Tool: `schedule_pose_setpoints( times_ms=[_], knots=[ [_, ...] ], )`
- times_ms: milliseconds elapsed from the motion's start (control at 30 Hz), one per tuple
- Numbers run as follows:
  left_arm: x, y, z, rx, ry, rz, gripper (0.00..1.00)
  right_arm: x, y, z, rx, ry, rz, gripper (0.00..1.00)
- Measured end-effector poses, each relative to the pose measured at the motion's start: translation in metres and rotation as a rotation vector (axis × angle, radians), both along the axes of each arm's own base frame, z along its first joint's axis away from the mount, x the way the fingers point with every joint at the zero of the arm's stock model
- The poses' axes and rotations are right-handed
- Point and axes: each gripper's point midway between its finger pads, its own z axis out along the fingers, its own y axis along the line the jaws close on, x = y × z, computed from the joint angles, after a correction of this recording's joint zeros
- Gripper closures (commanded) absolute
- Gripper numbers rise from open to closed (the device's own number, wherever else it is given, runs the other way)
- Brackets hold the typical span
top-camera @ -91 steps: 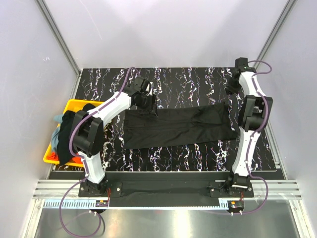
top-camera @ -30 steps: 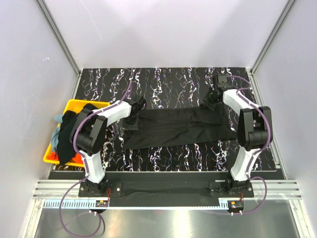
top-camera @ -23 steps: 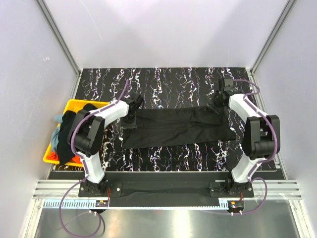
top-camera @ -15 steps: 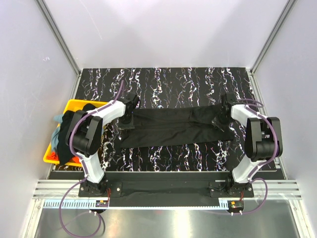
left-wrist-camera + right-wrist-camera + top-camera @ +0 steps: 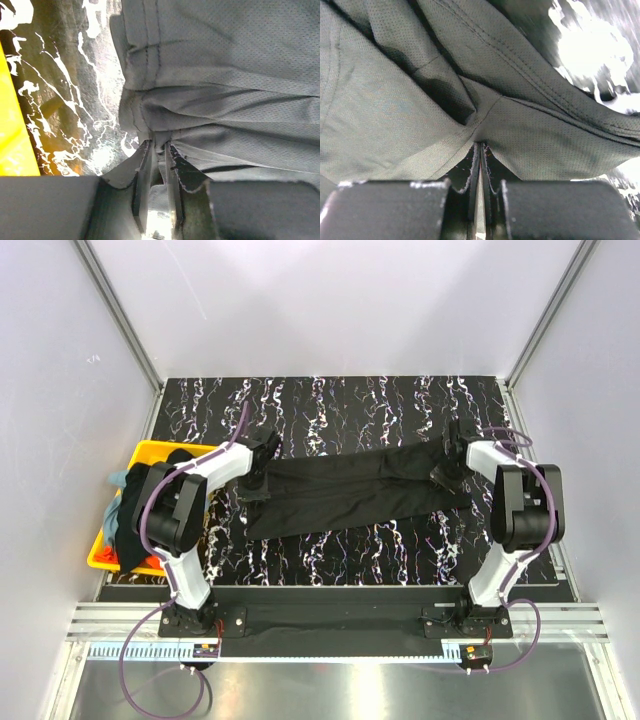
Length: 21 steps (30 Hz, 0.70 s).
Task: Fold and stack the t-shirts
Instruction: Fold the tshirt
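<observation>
A plain black t-shirt lies on the dark marbled table, folded into a long, slightly slanted strip. My left gripper is low at the strip's left end. In the left wrist view its jaws stand a little apart, with a bunched fold of the shirt between the tips. My right gripper is at the strip's right end. In the right wrist view it is shut on a pinch of the mesh cloth. More t-shirts are heaped in the bin: black, grey-blue and orange-red.
A yellow plastic bin sits at the table's left edge, and its wall shows close beside my left gripper. Grey walls and metal frame posts close in the table on three sides. Both arm bases stand at the near edge.
The right gripper has just moved a little away from the table's near edge with the shirt's right end, which slants the strip. The left gripper's jaws, shut a second ago, have parted a little.
</observation>
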Motion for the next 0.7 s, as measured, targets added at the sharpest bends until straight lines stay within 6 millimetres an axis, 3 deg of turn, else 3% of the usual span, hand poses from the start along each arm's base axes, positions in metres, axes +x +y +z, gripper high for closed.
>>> schedule_pose_setpoints(
  times_ms=[133, 233, 367, 500, 600, 700],
  knots=[
    [-0.004, 0.002, 0.002, 0.012, 0.016, -0.001, 0.70, 0.024, 0.000, 0.001, -0.003, -0.031, 0.028, 0.90],
    [-0.009, 0.006, 0.016, 0.041, 0.013, -0.015, 0.64, 0.040, 0.000, 0.001, -0.008, -0.049, 0.051, 0.90],
    [-0.001, -0.006, 0.065, -0.007, -0.098, -0.055, 0.59, 0.081, -0.006, 0.003, -0.023, -0.091, 0.079, 0.89],
    [0.010, -0.048, 0.111, -0.214, -0.215, -0.135, 0.60, 0.138, -0.011, 0.005, -0.006, -0.169, 0.124, 0.88],
    [0.006, -0.076, 0.112, -0.332, -0.211, -0.191, 0.62, 0.163, -0.011, 0.008, 0.005, -0.212, 0.169, 0.84],
    [-0.007, -0.096, 0.090, -0.406, -0.143, -0.231, 0.63, 0.163, -0.010, 0.011, 0.021, -0.217, 0.195, 0.82]
  ],
)
